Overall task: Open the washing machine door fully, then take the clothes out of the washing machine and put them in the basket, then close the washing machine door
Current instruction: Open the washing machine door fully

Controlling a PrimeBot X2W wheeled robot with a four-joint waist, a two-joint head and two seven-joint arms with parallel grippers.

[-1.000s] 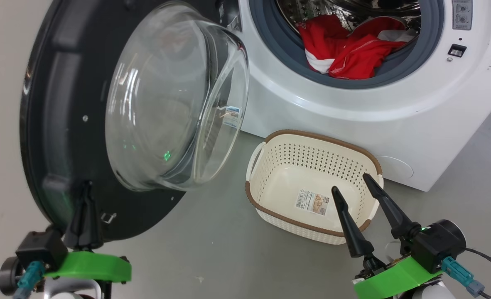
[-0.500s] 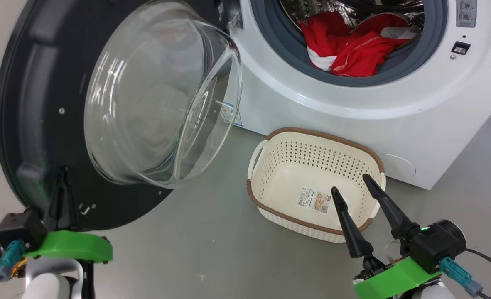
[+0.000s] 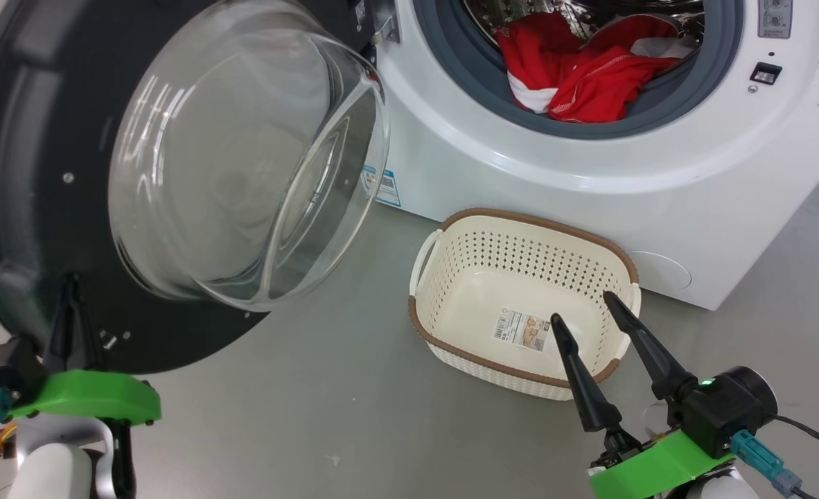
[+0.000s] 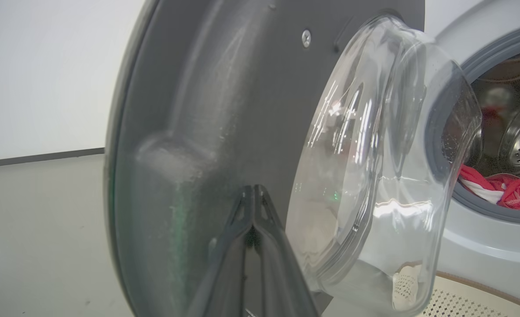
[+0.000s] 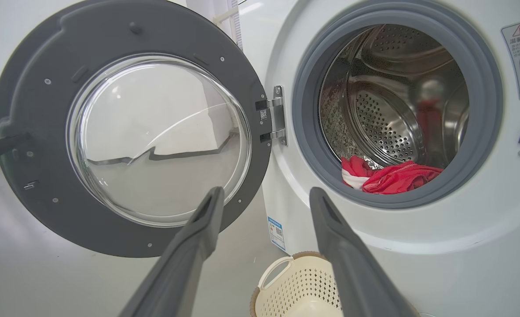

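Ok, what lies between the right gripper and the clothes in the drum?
Head view: the basket stands on the floor between the right gripper and the clothes; beyond it come the washing machine's white front and grey seal.

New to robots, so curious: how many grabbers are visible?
2. The left end effector, shut, at the washing machine door's lower edge; the right end effector, open, by the basket.

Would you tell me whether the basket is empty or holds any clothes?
Empty: the basket holds just a sticker; the clothes lie in the drum.
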